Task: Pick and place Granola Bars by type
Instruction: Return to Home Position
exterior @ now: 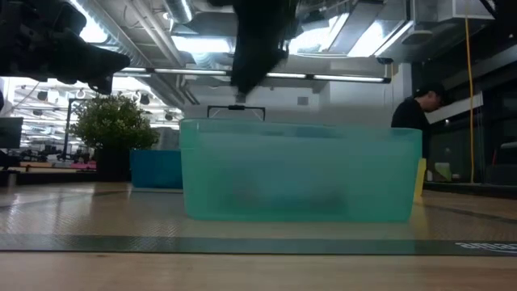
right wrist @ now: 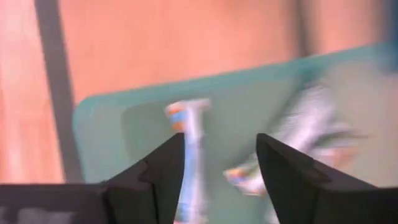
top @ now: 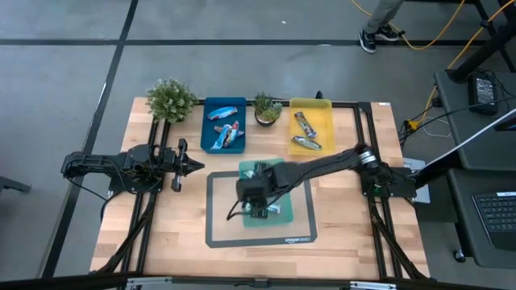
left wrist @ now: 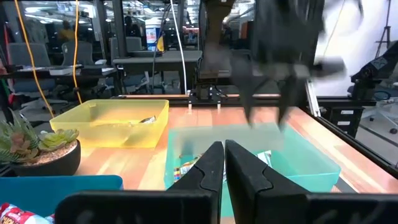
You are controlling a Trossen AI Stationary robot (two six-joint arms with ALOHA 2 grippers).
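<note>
My right gripper (top: 260,208) hangs open above the teal tray (top: 300,211) in the middle of the table and holds nothing; its fingers (right wrist: 158,171) stand apart. Below them, silvery-white-teal granola bars (right wrist: 189,152) (right wrist: 308,127) lie flat on the tray floor. In the left wrist view the right gripper (left wrist: 266,109) shows just above the tray's rim (left wrist: 311,146). Blue-orange bars (top: 227,133) lie in the blue tray (top: 207,129); silver-brown bars (top: 305,133) lie in the yellow tray (top: 324,121). My left gripper (top: 193,165) waits shut at the table's left side, off the table top.
Two small potted plants stand along the far edge, a bushy one (top: 171,98) left of the blue tray and a small one (top: 267,109) between the blue and yellow trays. A dark-framed mat (top: 216,234) lies under the teal tray. A person (exterior: 416,109) is beyond the table.
</note>
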